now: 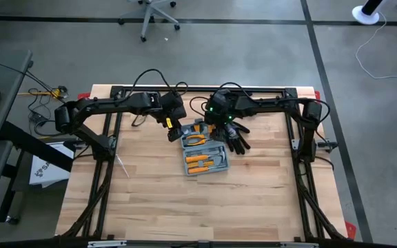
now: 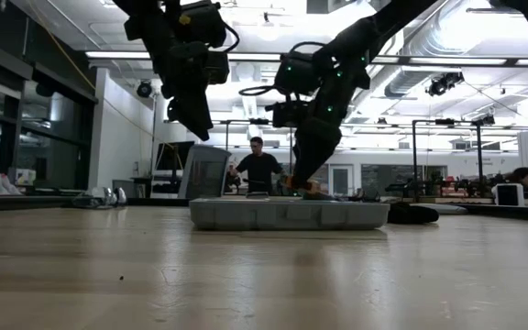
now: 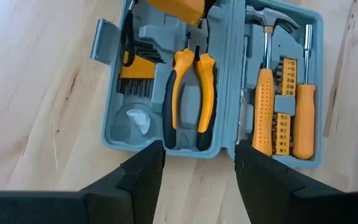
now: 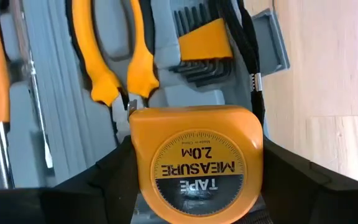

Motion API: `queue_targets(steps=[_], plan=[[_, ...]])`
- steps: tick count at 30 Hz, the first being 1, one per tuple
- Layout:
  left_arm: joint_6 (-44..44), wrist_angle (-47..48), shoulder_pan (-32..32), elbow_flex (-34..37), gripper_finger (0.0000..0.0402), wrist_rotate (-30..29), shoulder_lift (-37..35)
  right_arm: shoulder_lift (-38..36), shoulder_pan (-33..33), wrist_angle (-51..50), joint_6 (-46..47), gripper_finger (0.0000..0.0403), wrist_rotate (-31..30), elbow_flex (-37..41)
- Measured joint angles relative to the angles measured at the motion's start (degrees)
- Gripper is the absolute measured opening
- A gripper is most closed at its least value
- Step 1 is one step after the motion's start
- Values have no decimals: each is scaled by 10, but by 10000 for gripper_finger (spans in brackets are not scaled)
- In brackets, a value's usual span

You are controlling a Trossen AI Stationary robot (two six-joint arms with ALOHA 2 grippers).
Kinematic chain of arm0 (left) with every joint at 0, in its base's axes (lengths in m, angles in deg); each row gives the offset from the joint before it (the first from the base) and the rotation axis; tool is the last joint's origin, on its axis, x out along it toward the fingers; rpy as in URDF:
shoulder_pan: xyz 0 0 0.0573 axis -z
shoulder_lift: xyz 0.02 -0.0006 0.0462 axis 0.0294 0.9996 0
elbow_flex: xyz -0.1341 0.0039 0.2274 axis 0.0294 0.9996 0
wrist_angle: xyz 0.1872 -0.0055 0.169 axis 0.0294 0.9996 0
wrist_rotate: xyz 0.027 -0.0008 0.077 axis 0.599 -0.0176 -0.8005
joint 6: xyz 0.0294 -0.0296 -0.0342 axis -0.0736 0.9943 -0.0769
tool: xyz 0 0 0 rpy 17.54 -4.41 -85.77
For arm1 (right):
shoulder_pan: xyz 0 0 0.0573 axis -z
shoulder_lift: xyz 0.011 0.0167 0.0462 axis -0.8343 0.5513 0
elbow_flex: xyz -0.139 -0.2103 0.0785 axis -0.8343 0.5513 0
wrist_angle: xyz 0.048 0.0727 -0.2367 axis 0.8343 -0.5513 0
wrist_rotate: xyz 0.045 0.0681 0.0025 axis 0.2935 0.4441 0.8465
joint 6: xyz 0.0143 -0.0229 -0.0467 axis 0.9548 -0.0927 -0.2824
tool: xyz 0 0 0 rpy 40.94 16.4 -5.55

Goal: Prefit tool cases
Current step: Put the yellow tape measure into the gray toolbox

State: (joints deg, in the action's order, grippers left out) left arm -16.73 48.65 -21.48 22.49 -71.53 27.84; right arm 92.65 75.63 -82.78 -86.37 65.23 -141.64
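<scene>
Tool case [image 1: 204, 153] open, right gripper [image 1: 216, 127] above

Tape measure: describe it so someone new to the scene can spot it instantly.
Find the open grey-blue tool case mid-table, then the right gripper over its far half, above the pliers and hex keys. The tape measure sits between that gripper's fingers: a boxy orange body with a round orange-and-black label reading TAPE MEASURE, the only tool not long and thin.
</scene>
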Motion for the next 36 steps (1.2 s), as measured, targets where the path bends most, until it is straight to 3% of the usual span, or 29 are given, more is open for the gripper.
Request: queue_targets(steps=[12, 20, 26, 36], plan=[[0, -1, 0, 0, 182, 0, 0, 24, 0, 1, -28, 261, -1, 0], [4, 1, 0, 0, 182, 1, 0, 40, -1, 10, -33, 262, -35, -1], [4, 1, 0, 0, 182, 1, 0, 36, -1, -5, -31, 299, -35, -1], [0, 1, 0, 0, 182, 1, 0, 16, -1, -15, -21, 307, -32, 0]])
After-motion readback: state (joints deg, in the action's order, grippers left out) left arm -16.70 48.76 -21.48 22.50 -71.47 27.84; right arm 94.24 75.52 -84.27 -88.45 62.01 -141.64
